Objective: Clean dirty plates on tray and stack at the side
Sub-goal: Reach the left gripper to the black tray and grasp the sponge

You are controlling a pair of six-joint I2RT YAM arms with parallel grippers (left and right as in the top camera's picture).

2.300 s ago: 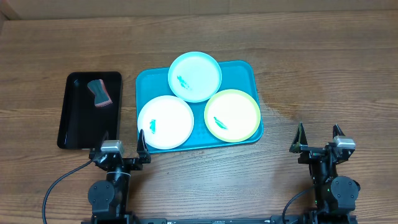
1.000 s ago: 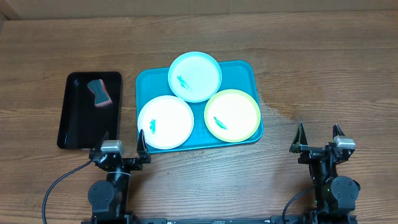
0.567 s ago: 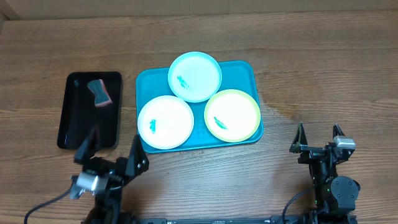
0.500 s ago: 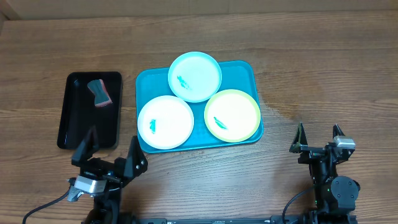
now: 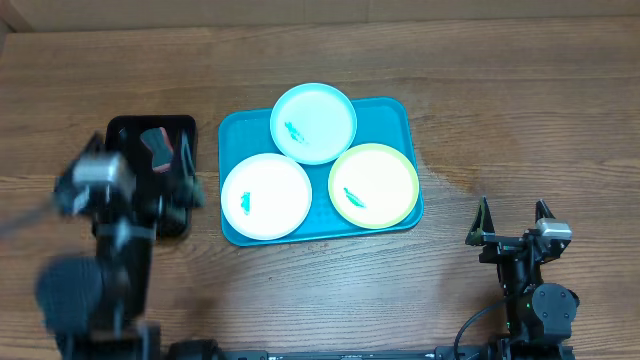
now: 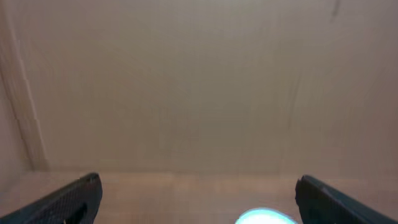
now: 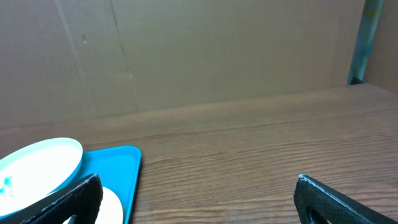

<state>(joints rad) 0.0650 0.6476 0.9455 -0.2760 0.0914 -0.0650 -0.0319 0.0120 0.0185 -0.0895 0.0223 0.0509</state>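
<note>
The turquoise tray (image 5: pixel 400 115) lies mid-table and carries three plates: a pale blue plate (image 5: pixel 313 122) at the back, a white plate (image 5: pixel 266 196) at front left and a yellow-green plate (image 5: pixel 373 185) at front right, each with a teal smear. My left gripper (image 5: pixel 150 175) is open and empty, raised and blurred over the black tray (image 5: pixel 120 215). Its wrist view (image 6: pixel 205 199) shows only the pale blue plate's edge (image 6: pixel 267 218). My right gripper (image 5: pixel 512 225) is open and empty at the front right, right of the tray (image 7: pixel 115 168).
A grey and pink sponge (image 5: pixel 156 148) lies in the black tray, left of the turquoise tray. A cardboard wall (image 7: pixel 199 50) stands behind the table. Bare wood shows right of the turquoise tray.
My left arm has risen from its rest at the front left and swung up and back over the black tray, jaws still open. The right arm, plates and tray have not moved.
</note>
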